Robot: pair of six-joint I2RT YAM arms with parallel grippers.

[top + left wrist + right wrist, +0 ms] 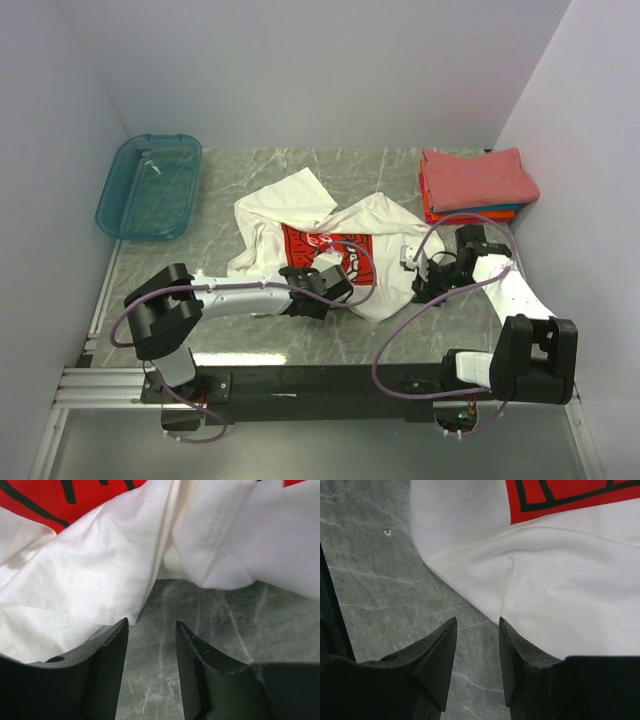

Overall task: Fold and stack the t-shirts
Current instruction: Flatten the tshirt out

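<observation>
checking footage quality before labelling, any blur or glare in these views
Top external: even soft light, sharp, small highlights on the teal bin. Left wrist: white tee crisp, left hand dark. Right wrist: tee slightly soft, right hand near-black.

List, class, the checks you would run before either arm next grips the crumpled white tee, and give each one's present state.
1. Left gripper open and empty: ok.
2. Right gripper open and empty: ok.
3. White tee spread flat: not ok, it lies crumpled.
4. Tee's edge inside either gripper's gap: not ok, table shows there.
5. Folded stack tidy at the far right: ok.
6. Both sleeves located: cannot tell.
</observation>
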